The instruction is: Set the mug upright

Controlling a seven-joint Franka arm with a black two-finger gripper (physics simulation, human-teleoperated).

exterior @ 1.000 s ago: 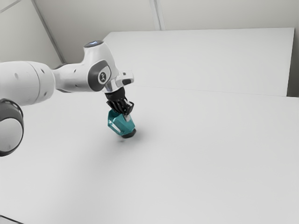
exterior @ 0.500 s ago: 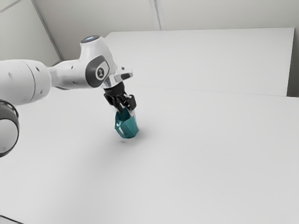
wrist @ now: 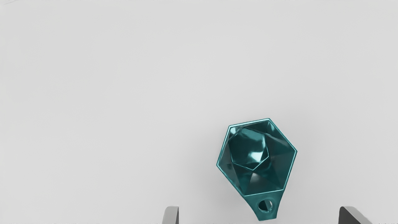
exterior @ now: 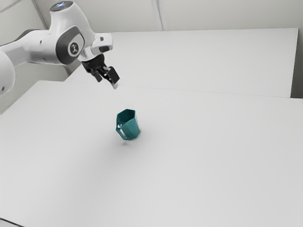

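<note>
"Where's the mug [exterior: 130,127] in the exterior view?"

"On the white table [exterior: 199,156], standing on its base with the open end up. The handle [exterior: 122,133] side faces the exterior view's left and the near side."

"And the gripper [exterior: 107,83]?"

"Up in the air, clear of the mug, higher and over toward the exterior view's left. It hangs at a slant from the arm [exterior: 45,46], which comes in from that same side."

"Is it pinching anything?"

"No. Look at the wrist view: the two fingers [wrist: 170,216] are spread wide, with bare space beside the mug on both sides."

"What else do you see there?"

"Right down inside the mug, to its six-sided bottom [wrist: 247,146]. The rim [wrist: 248,122] is six-sided too. The handle has a round hole through it and points toward the fingertips' side, between them but touching neither."
</note>
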